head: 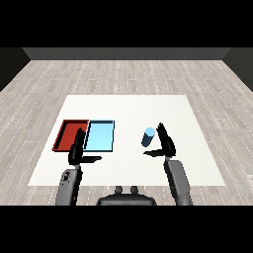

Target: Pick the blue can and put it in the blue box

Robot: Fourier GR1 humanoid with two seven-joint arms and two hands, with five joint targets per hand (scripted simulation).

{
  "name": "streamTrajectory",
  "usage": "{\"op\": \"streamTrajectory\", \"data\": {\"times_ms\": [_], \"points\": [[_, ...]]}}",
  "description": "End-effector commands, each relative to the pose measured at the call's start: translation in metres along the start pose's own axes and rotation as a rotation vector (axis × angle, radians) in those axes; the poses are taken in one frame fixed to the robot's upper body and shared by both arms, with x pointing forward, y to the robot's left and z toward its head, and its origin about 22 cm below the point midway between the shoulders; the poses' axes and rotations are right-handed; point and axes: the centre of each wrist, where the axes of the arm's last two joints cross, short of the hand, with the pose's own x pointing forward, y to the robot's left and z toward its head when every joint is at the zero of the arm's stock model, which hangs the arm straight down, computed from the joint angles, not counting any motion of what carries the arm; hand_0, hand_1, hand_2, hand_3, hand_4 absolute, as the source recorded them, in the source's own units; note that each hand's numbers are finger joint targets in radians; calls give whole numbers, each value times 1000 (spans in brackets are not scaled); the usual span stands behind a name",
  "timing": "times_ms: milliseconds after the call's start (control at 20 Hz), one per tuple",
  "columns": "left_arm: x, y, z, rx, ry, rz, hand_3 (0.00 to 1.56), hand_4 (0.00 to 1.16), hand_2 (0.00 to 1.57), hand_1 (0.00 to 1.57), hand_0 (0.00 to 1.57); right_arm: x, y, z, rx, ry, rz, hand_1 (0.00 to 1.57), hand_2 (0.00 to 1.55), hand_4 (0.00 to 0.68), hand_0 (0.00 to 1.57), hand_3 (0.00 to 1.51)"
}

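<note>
white table [128, 106], unlabelled blue can [148, 137] beside right hand [167, 144].

Matt white table [128, 106], wood-plank floor [123, 74], smooth blue can [147, 137]

Grey tubular forearms; black left hand [77, 150], black right hand [165, 143], slim fingers.

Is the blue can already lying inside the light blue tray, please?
No, the blue can stands on the white table beside the right hand, well apart from the light blue tray.
</note>
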Motion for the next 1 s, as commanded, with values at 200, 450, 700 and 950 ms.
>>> {"op": "streamTrajectory", "data": {"times_ms": [200,450,700,950], "points": [[-5,-3,-2,14,-64,0,0,0,0,0,0,-17,6,9,22,-58,-37,0,0,0,0,0],[2,7,10,10,-68,12,0,0,0,0,0,-11,-3,-16,25,-61,-23,0,0,0,0,0],[4,0,3,14,-70,4,0,0,0,0,0,-27,-25,-14,12,-59,-6,0,0,0,0,0],[-4,8,-1,0,-73,-12,0,0,0,0,0,-22,-16,-5,-9,-23,-5,0,0,0,0,0]]}}
